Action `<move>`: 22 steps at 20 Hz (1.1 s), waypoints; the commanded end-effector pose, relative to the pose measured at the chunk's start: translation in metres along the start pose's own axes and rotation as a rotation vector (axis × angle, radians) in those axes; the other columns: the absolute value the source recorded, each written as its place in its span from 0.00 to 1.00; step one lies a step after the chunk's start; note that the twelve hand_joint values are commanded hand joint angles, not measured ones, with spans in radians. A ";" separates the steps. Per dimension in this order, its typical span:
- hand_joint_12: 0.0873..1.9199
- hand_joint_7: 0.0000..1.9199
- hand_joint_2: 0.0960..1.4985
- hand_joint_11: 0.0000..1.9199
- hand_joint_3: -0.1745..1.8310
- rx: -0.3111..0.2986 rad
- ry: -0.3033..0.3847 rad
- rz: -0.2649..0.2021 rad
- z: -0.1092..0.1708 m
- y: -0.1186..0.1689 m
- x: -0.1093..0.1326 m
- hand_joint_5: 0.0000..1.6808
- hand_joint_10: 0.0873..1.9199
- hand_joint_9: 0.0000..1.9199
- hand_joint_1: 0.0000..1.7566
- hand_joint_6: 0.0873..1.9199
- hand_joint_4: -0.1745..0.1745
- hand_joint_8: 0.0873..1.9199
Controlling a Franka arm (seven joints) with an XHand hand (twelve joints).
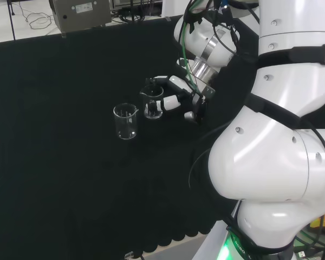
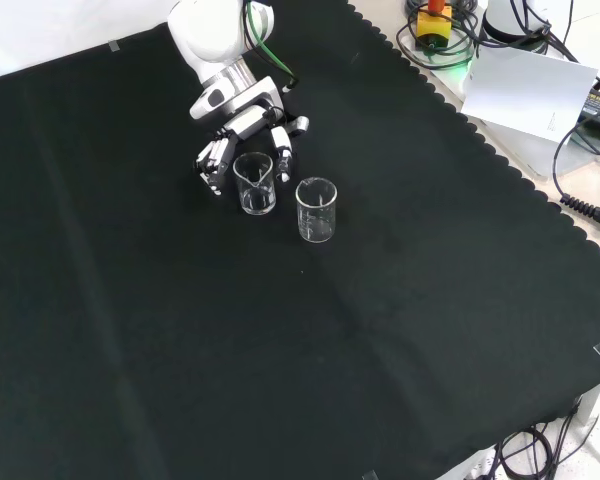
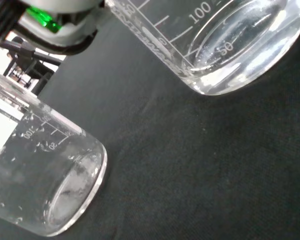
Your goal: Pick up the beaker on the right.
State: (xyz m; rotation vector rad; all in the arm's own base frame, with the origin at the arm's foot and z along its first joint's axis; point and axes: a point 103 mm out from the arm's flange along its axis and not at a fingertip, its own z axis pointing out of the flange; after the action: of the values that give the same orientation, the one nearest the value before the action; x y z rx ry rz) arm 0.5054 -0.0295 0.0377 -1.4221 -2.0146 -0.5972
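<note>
**Hand around the beaker, lift not yet done**

The black cloth (image 2: 130, 330) covers the bench. The white arm (image 1: 281, 135) reaches in from 3 o'clock in the head view. Its hand (image 1: 176, 95) is at the right beaker (image 1: 152, 103), near the middle of the cloth, and the fingers (image 2: 212, 160) curl around the glass. This beaker seems to stand on the cloth, so I judge the grasp and the lifting remain. The other beaker (image 1: 125, 121) stands at 8 o'clock from it, just beside. It looks empty; the one at the hand holds some clear liquid.
</note>
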 end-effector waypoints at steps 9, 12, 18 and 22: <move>0.70 0.25 0.31 0.10 0.34 -0.044 -0.018 -0.002 0.005 0.002 0.005 0.28 0.27 0.32 0.51 0.30 0.34 0.34; 0.69 0.25 0.31 0.11 0.34 -0.049 -0.004 0.004 0.010 0.006 0.007 0.28 0.27 0.32 0.51 0.33 0.34 0.34; 0.69 0.25 0.31 0.11 0.35 -0.052 0.049 0.007 0.009 0.005 0.004 0.27 0.27 0.33 0.52 0.35 0.34 0.34; 0.69 0.26 0.31 0.11 0.35 -0.047 0.056 0.012 0.008 0.006 0.004 0.27 0.27 0.33 0.52 0.37 0.34 0.34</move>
State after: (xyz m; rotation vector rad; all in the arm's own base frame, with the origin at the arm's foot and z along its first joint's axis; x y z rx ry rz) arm 0.5086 -0.0185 0.0346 -1.4316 -1.9702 -0.6781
